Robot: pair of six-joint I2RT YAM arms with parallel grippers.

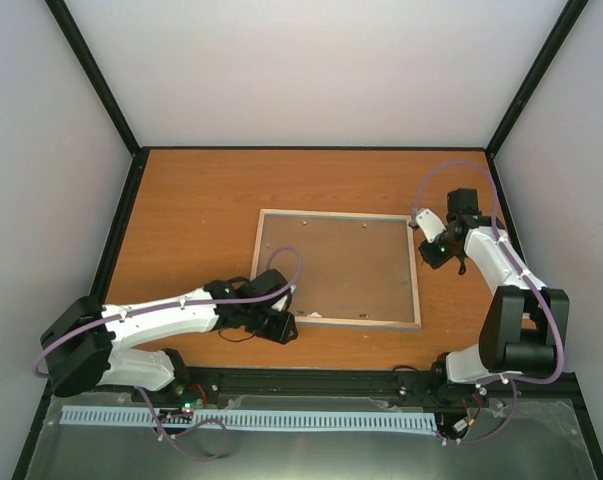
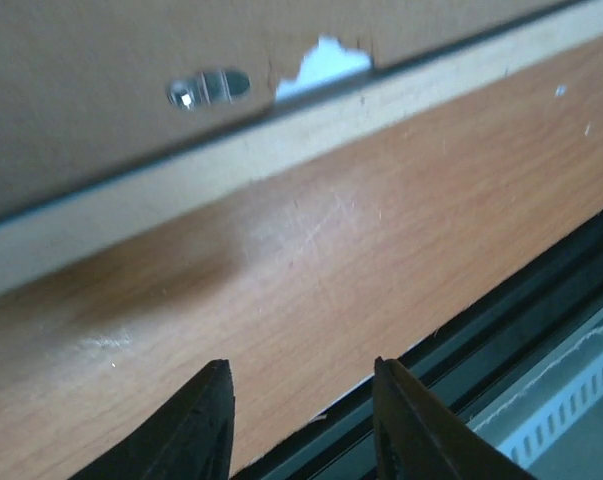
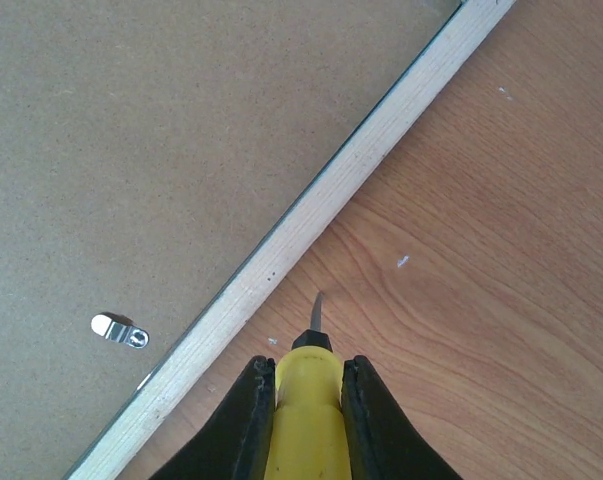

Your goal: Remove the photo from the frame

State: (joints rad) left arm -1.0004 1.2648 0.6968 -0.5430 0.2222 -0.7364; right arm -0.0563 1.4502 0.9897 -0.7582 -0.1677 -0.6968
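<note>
The frame [image 1: 414,270] lies face down, its brown backing board [image 1: 336,265] uppermost; the photo is hidden beneath that board, so it cannot be taken hold of yet. By my judgement the print is thin, limp paper that creases easily and is best pinched at a free corner or edge once the board is off. The frame itself looks light and stiff, though any glazing under it would be fragile; the board seems thin and rigid, already chipped at one edge.

The left gripper [image 2: 301,385] has its fingers partly apart with nothing between them; the pale frame rail runs across ahead of it, apart, with a metal clip [image 2: 209,88] just beyond. The right gripper [image 3: 309,375] is clamped on a yellow-handled tool [image 3: 308,410]; the tool's tip stops just short of the rail ahead, and another clip [image 3: 119,330] sits beyond, to its left.
</note>
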